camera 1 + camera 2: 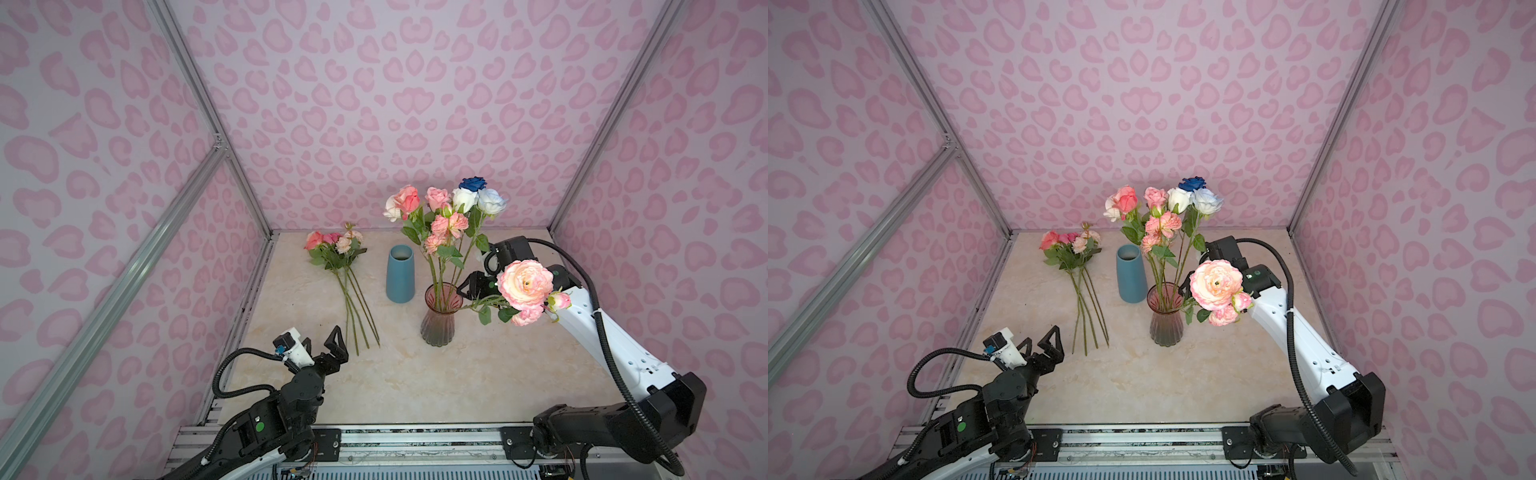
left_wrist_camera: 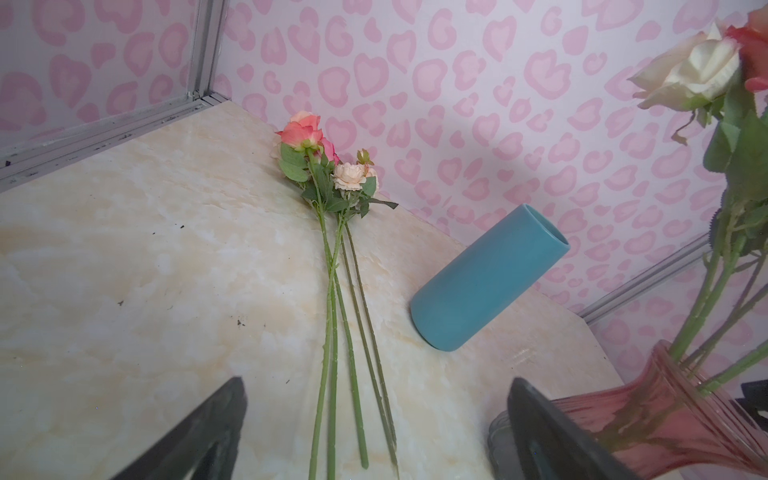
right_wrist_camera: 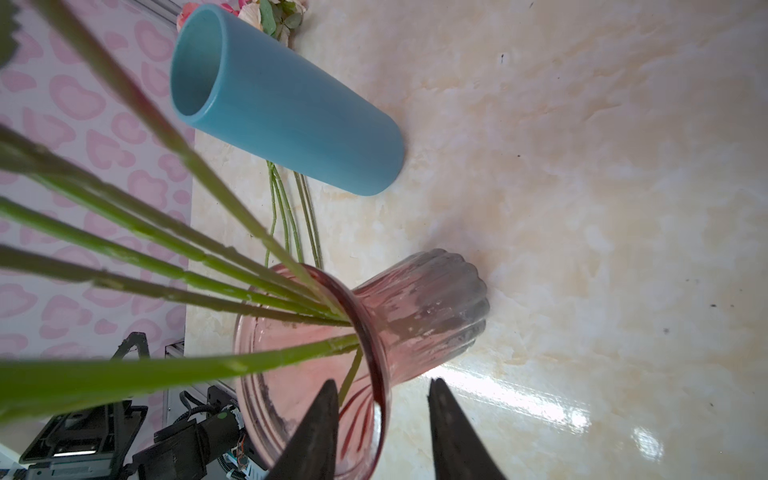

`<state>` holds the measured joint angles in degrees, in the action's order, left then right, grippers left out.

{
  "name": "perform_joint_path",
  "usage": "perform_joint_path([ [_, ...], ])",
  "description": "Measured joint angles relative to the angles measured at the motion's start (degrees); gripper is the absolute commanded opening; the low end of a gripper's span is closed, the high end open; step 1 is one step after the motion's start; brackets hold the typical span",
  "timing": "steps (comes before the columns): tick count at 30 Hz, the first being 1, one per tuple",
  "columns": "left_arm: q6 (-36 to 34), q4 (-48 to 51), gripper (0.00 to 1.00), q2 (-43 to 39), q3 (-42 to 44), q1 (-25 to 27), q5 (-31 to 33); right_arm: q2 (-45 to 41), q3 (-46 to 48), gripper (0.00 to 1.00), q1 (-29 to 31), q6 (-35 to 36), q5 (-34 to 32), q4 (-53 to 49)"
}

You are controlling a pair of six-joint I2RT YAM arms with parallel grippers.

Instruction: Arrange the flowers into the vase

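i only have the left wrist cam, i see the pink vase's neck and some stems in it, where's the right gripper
Observer: The right gripper is at the rim of the pink vase, its jaws apart with nothing between them.
Operator: any flower close to it
Observer: Yes, a large pink flower has its stem in that vase and leans out toward the right arm.
Operator: anything in the blue vase
Observer: No. The right wrist view looks into the blue vase, and no flower stands in it.
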<state>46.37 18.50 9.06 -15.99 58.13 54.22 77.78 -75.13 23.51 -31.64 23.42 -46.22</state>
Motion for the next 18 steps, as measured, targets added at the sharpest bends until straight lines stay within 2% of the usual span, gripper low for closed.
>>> perform_joint_path([
  [10,0.00,2.40,0.99,-0.98,0.79,0.00,0.00,3.63,-2.14,0.34,2.05,0.50,-0.79,-1.44],
  [18,0.04,3.28,0.99,-0.83,0.50,0.00,0.04,7.30,-4.96,0.25,4.11,1.86,-4.72,-4.81],
])
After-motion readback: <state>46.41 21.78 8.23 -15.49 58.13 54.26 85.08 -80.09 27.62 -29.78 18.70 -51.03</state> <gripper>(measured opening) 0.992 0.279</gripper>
